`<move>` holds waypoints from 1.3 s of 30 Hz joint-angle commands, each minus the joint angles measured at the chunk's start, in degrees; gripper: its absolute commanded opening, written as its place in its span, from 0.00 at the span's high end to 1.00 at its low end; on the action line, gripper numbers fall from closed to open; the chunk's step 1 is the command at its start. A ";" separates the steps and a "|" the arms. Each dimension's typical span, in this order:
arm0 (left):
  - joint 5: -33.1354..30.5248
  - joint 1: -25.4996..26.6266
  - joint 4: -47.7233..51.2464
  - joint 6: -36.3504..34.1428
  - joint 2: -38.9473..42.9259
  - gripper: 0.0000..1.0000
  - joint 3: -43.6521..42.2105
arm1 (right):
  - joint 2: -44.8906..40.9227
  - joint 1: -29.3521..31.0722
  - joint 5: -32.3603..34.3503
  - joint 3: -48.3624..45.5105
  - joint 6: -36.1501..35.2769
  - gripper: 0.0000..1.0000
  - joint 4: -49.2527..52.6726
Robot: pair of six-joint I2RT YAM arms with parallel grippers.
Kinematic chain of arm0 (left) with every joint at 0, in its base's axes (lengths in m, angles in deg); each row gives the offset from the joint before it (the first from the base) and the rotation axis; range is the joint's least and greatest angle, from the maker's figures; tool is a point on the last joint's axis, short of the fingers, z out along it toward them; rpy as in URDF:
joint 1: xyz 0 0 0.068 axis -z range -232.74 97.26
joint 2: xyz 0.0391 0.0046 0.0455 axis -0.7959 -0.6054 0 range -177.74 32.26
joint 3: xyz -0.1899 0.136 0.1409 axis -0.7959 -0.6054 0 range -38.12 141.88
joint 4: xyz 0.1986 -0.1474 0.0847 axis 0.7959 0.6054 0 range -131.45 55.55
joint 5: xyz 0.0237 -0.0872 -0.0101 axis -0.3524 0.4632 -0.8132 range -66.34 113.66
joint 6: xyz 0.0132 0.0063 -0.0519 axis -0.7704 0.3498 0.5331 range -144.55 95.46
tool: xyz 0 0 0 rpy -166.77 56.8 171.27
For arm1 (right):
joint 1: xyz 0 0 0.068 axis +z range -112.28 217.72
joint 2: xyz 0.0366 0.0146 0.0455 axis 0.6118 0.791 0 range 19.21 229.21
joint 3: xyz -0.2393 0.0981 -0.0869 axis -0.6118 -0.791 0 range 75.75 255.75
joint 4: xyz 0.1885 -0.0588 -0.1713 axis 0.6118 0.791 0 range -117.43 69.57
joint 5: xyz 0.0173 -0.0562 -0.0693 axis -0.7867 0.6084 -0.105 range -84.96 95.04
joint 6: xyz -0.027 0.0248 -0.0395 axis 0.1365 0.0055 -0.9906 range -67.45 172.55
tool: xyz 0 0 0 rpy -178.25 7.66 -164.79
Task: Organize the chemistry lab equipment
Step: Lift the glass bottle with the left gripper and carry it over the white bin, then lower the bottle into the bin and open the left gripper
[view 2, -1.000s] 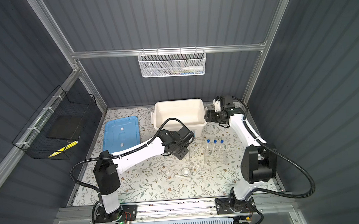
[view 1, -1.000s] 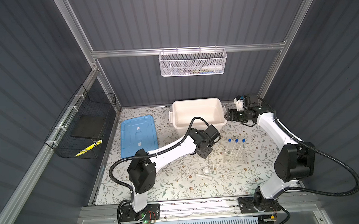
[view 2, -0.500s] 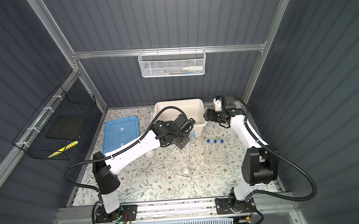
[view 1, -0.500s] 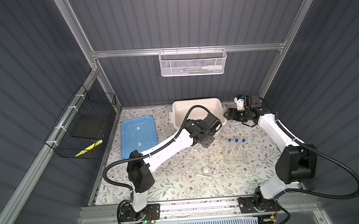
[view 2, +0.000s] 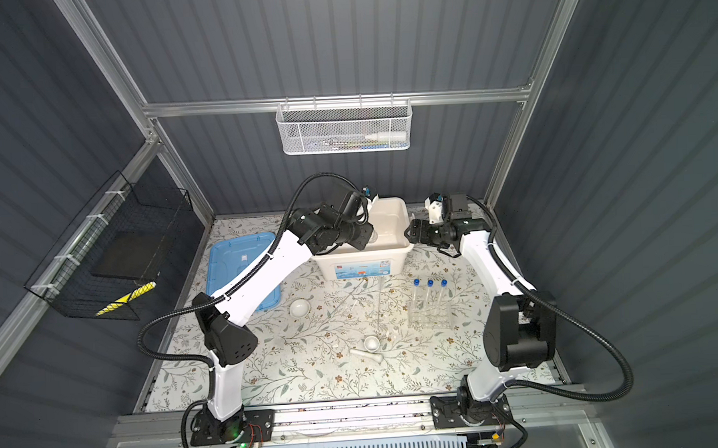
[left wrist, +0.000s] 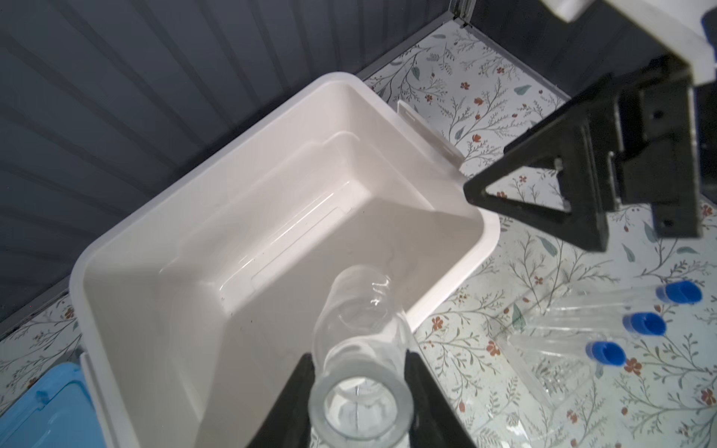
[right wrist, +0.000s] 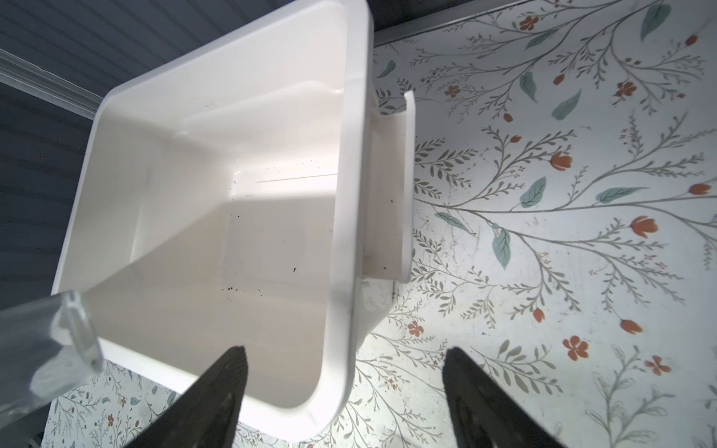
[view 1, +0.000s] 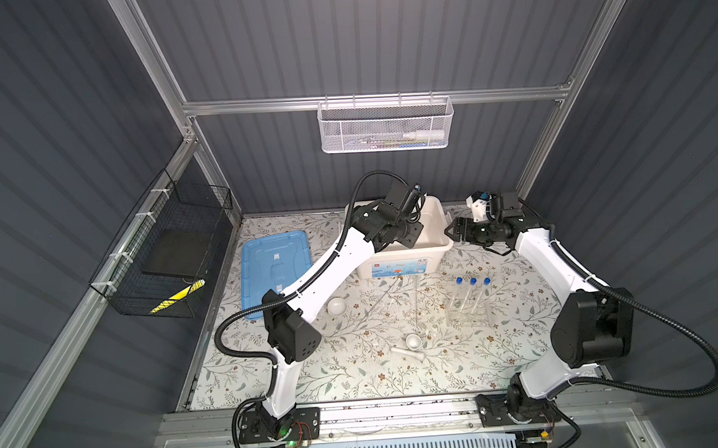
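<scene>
The left claw (left wrist: pixel 359 362) is clamped on the clear beaker (left wrist: pixel 361 306), holding it tilted over the near edge of the white tub (left wrist: pixel 232 149) at the far side of the table (view 1: pixel 356 379). The right claw (right wrist: pixel 345 351) hangs with jaws apart at the tub's right end

Light falls from overhead: in both top views the floral table (view 1: pixel 356 383) is bright and sharp, the ribbed walls (view 1: pixel 53 122) are dim, and the arm shadows are soft. In the right wrist view the table's right half shows its floral print clearly. A hard diagonal shadow cuts across the tub (left wrist: pixel 147 310) interior. The beaker (right wrist: pixel 42 349), lower left, is smeared, and the right end effector (right wrist: pixel 344 351) blurs along the bottom edge.
</scene>
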 commanded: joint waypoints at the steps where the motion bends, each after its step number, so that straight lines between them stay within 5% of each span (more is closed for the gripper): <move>1: 4.41 -0.72 -1.76 -1.37 -3.50 0.70 4.53 | 0.48 -0.19 -1.07 -0.50 0.26 0.19 -0.59; 8: 6.10 -1.70 -2.79 -2.06 -10.24 0.70 9.03 | 1.31 -0.25 -2.26 -0.34 0.20 0.22 -0.23; 26: 6.27 -2.40 -4.97 -3.84 -18.08 0.70 10.72 | 7.69 1.28 -5.55 5.05 -3.17 0.49 4.26; 39: 1.73 -7.04 -2.87 -4.24 -12.97 0.71 1.15 | 6.90 1.28 -3.62 4.42 -3.26 0.51 4.21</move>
